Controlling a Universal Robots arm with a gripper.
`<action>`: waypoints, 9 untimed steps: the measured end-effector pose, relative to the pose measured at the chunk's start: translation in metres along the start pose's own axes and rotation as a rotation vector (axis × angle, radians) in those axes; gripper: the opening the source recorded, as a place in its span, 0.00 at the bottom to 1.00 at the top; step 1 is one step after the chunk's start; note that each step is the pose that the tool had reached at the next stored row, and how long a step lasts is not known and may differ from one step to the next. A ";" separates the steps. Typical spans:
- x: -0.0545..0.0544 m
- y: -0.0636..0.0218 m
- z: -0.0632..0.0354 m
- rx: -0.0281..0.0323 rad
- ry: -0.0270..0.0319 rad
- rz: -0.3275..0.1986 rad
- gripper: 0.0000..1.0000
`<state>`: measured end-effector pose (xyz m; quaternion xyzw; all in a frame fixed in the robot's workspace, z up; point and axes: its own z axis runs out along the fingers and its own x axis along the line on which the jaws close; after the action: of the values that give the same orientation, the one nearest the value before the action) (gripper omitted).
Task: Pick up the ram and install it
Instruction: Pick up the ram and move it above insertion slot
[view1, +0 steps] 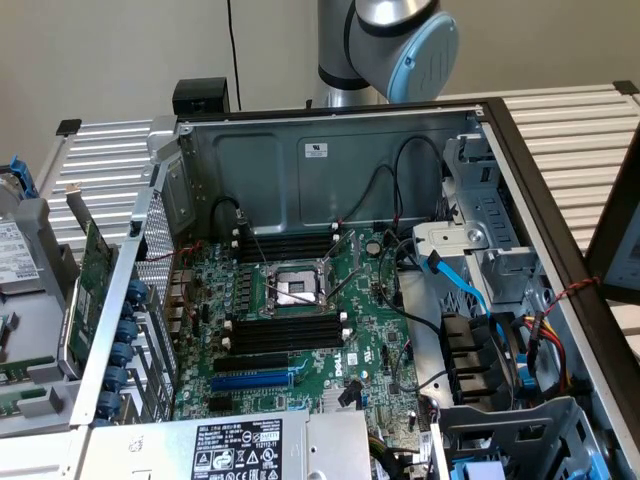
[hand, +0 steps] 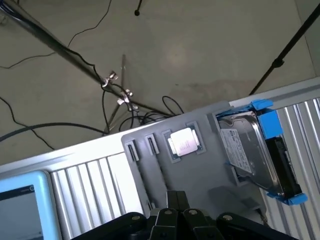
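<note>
- The ram: where it lies I cannot tell.
- The black memory slots (view1: 285, 243), set in banks on either side of the processor socket (view1: 290, 288), look dark and bare between their white end clips. I judge that the install is not yet done.
- The end effector (hand: 176, 197) has its fingers pressed together with nothing visible between them, so the pick-up also looks not yet made. Both grasping and seating appear to be left.
- It hangs above a grey tray (hand: 210, 170) on the slatted counter (hand: 95, 185). The tray holds a processor chip (hand: 184, 142), and near it a hard drive (hand: 250, 150) in a blue bracket.
- The open computer case (view1: 300, 160) has its motherboard (view1: 370, 340) exposed. A broad green expansion card (view1: 95, 265) stands just outside its wall, on the exterior view's left.
</note>
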<state>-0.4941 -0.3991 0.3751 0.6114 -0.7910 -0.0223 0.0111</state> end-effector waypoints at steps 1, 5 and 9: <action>0.000 0.0000 0.0000 -0.0001 0.0008 -0.018 0.11; 0.000 0.0000 0.0000 -0.0008 0.0043 -0.090 0.11; 0.000 0.0000 0.0003 -0.0015 0.0079 -0.163 0.11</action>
<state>-0.4941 -0.3991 0.3748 0.6737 -0.7386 -0.0213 0.0128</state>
